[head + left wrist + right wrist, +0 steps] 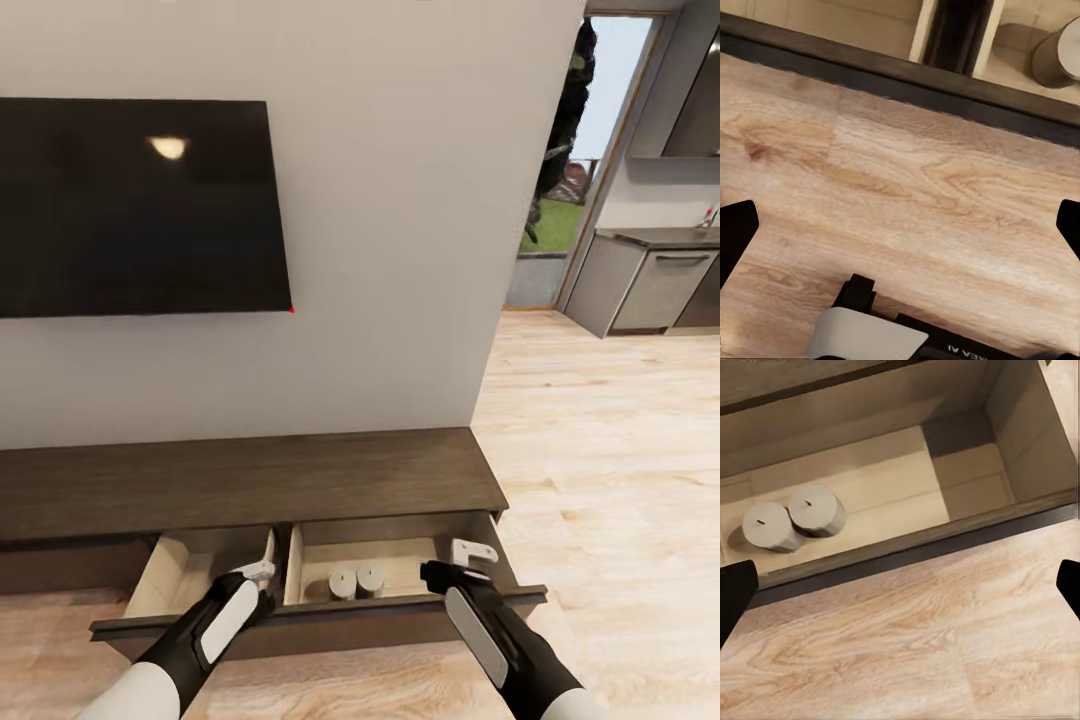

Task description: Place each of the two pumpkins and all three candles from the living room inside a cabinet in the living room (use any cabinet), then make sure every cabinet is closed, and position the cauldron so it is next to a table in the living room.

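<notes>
The long, low, dark-brown cabinet (250, 480) stands against the white wall with two drawers pulled out side by side. In the right drawer (415, 560) two short grey candles (357, 580) stand touching each other; the right wrist view shows them (793, 519) near one end of the pale wooden bottom. The left drawer (190, 575) holds nothing that I can see. My left gripper (262, 572) hovers open at the divider between the drawers. My right gripper (455, 563) hangs open over the right drawer's front edge. One candle (1061, 56) shows in the left wrist view. The pumpkins and the cauldron are out of view.
A large black TV (140, 205) hangs on the wall above the cabinet. Light wood floor (600, 450) runs to the right toward a doorway and grey kitchen cupboards (650, 285). The drawers' dark front panel (320, 615) juts toward me.
</notes>
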